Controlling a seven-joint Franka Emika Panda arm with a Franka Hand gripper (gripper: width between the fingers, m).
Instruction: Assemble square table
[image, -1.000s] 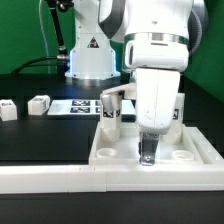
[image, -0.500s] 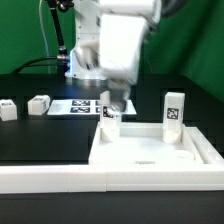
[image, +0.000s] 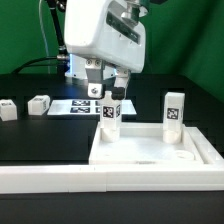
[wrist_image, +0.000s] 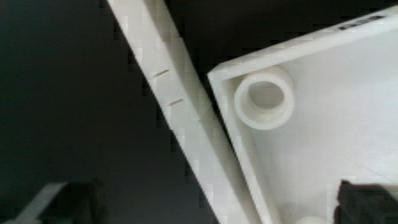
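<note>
While the gripper hangs spread, one square top, two standing legs, two loose legs.

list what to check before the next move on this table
1. End effector open, empty: ok.
2. End effector clear above first leg: ok.
3. First leg and second leg upright in the top: ok; fully seated: cannot tell.
4. Loose legs lying free at the exterior view's left: ok.
5. Socket in wrist view empty: ok.
</note>
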